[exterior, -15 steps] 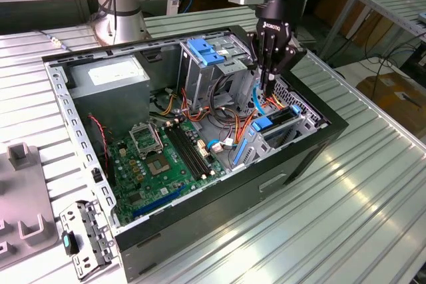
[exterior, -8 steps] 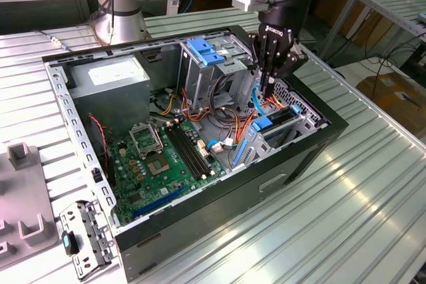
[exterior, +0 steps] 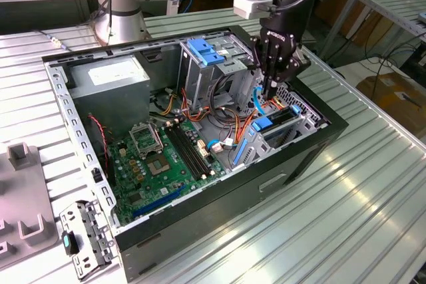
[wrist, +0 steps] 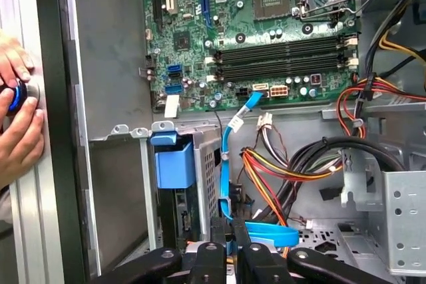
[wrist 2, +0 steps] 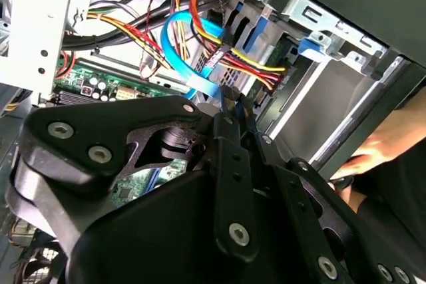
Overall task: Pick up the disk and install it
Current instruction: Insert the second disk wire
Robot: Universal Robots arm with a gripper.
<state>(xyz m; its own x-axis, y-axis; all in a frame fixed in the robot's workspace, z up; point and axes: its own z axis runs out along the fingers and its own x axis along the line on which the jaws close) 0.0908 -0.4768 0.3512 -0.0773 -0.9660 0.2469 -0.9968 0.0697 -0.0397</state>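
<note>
The disk (exterior: 278, 120) sits in the lower drive bay at the front corner of the open computer case (exterior: 319, 138), dark with a blue rail end showing. In the first wrist view its blue rail end (wrist: 174, 167) stands in the bay beside the case wall. My black gripper (exterior: 267, 94) hangs just above and behind the disk, among the cables. In both wrist views its fingers (wrist: 217, 247) are drawn together on the end of a light blue flat cable (wrist: 226, 164), whose end (wrist 2: 200, 88) meets the fingertips (wrist 2: 226, 108).
A metal cage with a blue tab (exterior: 203, 51) stands mid-case, with a grey box (exterior: 113, 78) to its left and the green motherboard (exterior: 160, 157) on the floor. Red, yellow and orange wires (wrist: 279, 164) crowd the gripper. A person's hand (wrist: 16, 118) rests outside the case wall.
</note>
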